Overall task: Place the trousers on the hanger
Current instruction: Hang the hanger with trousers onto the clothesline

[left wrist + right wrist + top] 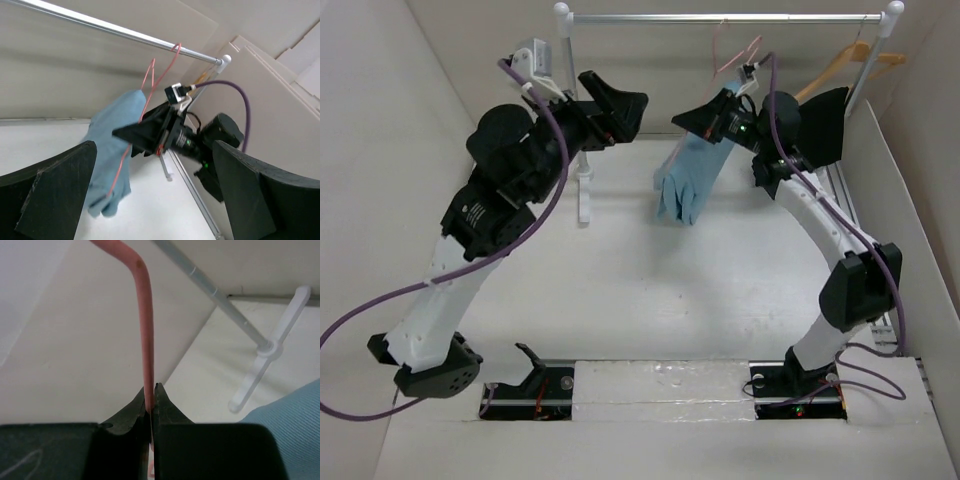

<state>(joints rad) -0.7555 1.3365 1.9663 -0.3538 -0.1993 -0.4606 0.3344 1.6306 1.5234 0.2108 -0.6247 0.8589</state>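
The light blue trousers [688, 175] hang draped over a thin pink hanger [738, 58] whose hook is on the metal rail [720, 17]. My right gripper [692, 120] is shut on the hanger's wire beside the trousers. In the right wrist view the jaws [151, 390] pinch the pink wire [145, 330], with trouser cloth [292, 435] at the lower right. My left gripper [632, 104] is open and empty, left of the trousers and apart from them. The left wrist view [155, 200] shows the trousers [112, 145] and the hanger [150, 85] ahead of it.
A wooden hanger [850, 60] hangs on the rail at the right. The rack's left post and white foot [583, 200] stand behind my left arm. White walls close the sides and back. A metal track [850, 215] runs along the right wall.
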